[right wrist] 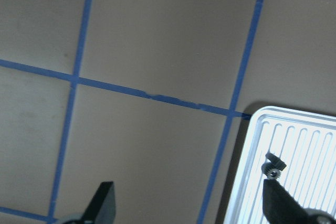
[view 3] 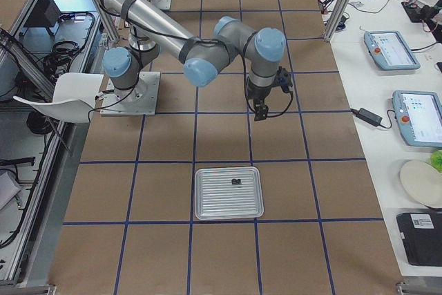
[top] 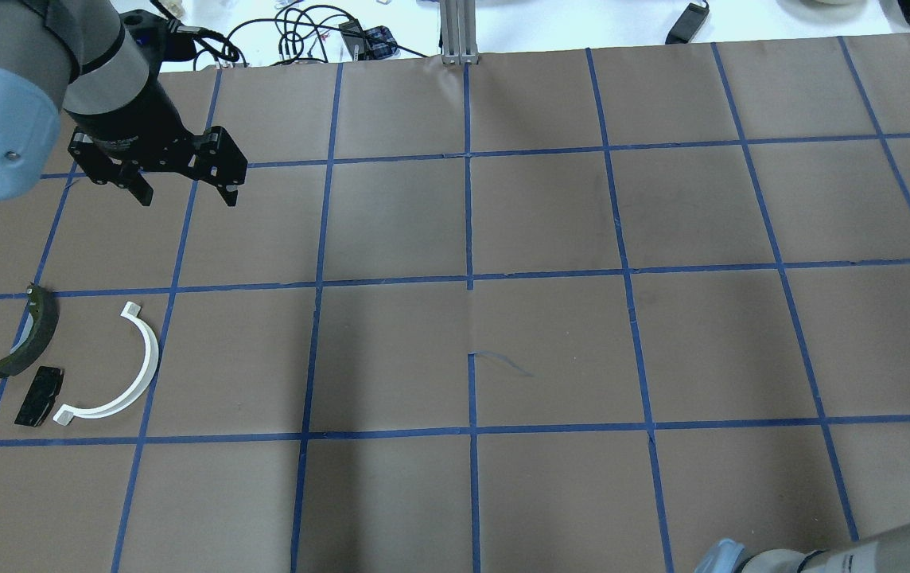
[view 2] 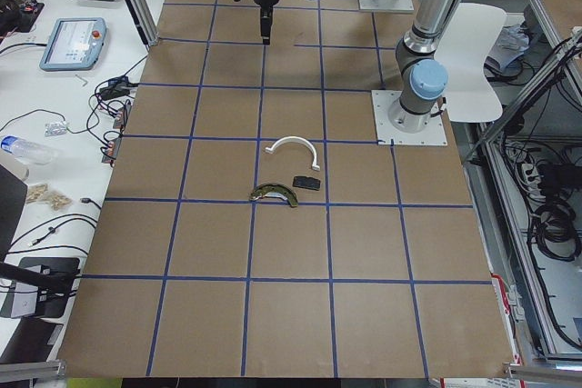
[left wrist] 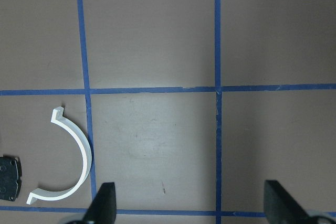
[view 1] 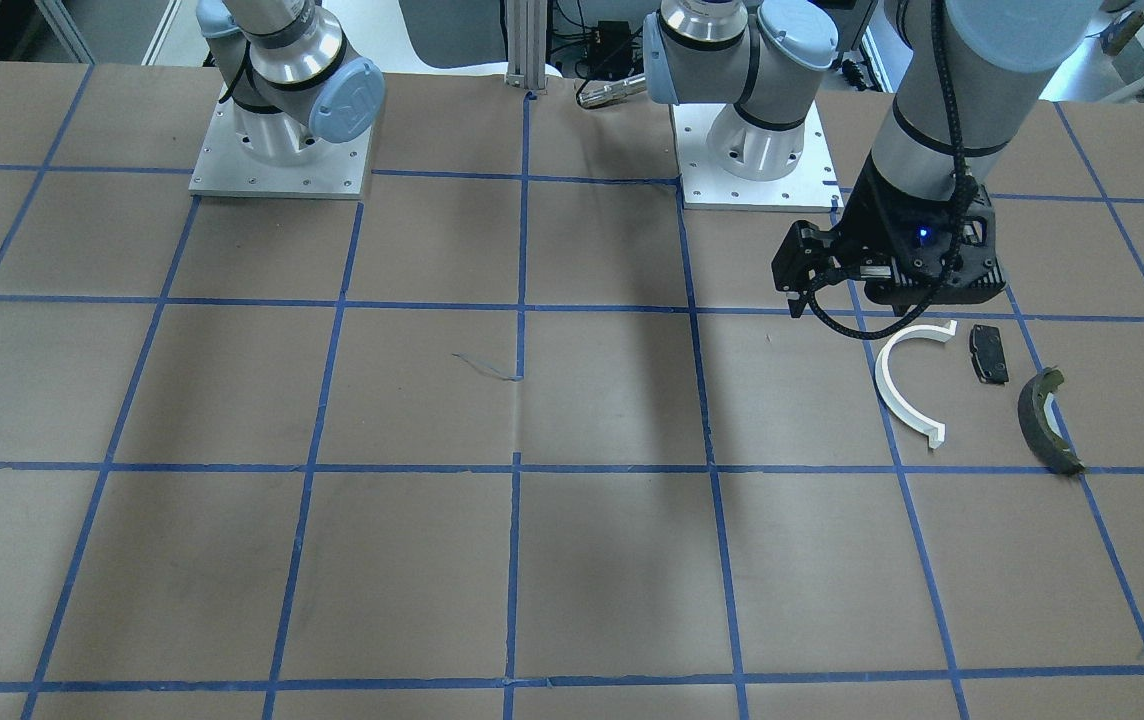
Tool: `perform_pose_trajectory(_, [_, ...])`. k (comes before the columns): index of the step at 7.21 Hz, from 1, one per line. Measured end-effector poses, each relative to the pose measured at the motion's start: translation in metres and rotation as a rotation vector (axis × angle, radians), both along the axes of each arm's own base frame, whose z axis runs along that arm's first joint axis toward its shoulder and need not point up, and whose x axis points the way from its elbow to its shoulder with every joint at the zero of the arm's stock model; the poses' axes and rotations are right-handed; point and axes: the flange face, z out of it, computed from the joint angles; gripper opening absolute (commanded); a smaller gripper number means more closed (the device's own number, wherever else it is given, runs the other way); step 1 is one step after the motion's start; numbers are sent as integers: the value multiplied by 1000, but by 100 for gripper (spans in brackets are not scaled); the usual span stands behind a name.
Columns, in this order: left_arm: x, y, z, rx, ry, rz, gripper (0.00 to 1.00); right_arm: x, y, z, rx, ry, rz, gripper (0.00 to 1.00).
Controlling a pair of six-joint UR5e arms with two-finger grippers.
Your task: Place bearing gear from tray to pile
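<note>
The bearing gear (right wrist: 272, 170) is small and metallic and lies in the ribbed metal tray (right wrist: 310, 145), which also shows in the exterior right view (view 3: 229, 206). My right gripper (right wrist: 191, 208) is open and empty, hovering above the table beside the tray. The pile lies at the table's left end: a white half-ring arc (top: 151, 358), a flat black pad (top: 39, 395) and a dark olive curved shoe (top: 29, 334). My left gripper (top: 184, 187) is open and empty, high above the table near the pile. The arc (left wrist: 86, 156) shows at the lower left of its wrist view.
The table is brown paper with a blue tape grid (top: 468, 278). Both arm bases stand on metal plates (view 1: 280, 175) at the robot's side. Cables and devices (top: 328, 36) lie beyond the far edge. Operator tables hold tablets (view 3: 391, 50).
</note>
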Motion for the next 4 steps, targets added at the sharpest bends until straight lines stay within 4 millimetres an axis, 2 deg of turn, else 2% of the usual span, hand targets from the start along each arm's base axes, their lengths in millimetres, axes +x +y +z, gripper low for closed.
perform_pose_trajectory(2, [-1,3,4,-7,0,-3,100,-83,12,-60,-32,-16,-76,100])
perform_pose_trajectory(3, [-1,5,5,-9,0,-6,100,-112,22,-90,-20,-39,-158,100])
perform_pose_trajectory(4, [-1,5,4,-8,-1,-9,100,-132,32,-114,0,-62,-228,100])
